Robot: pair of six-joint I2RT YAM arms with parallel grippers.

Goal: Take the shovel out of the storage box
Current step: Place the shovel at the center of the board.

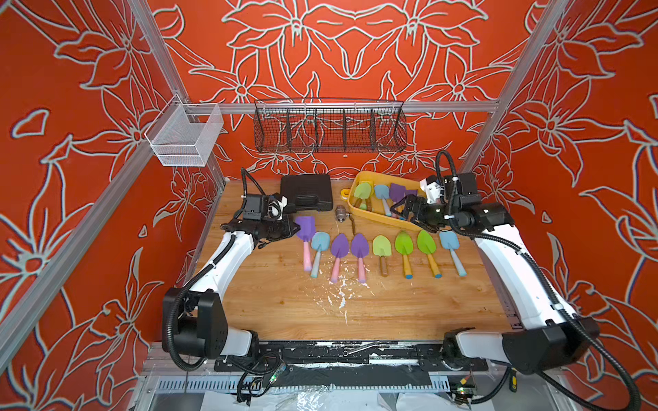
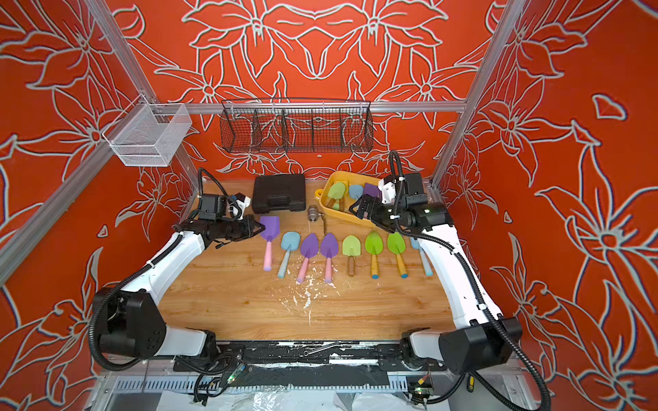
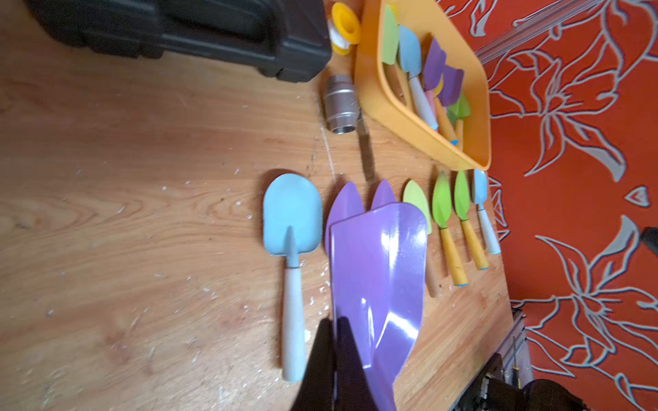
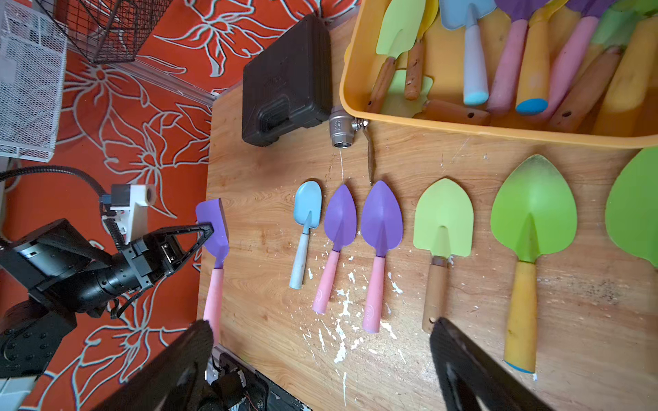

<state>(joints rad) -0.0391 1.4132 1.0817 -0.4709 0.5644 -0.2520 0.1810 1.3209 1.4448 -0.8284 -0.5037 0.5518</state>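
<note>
The left claw (image 1: 296, 228) is clenched on the blade edge of a square purple shovel (image 1: 305, 227) with a pink handle, close to the counter's (image 1: 285, 313) left edge. The blade is held face up, and I cannot tell whether the handle touches the wood.

The storage box (image 1: 372, 173) sits in the far right corner of the counter. It holds a loose pile of shovels, among them a green one (image 1: 363, 190), a blue one (image 1: 381, 192) and a purple one (image 1: 397, 192). The right claw (image 1: 398, 210) hangs over the box's near rim with its fingers spread wide and nothing between them, well apart from the held shovel.

A row of seven shovels (image 1: 382, 245) lies across the middle of the counter, blades toward the far edge, just beside the held one. A black tool case (image 1: 306, 194) stands at the far edge, and a metal valve fitting (image 1: 341, 214) lies between the case and the box.
</note>
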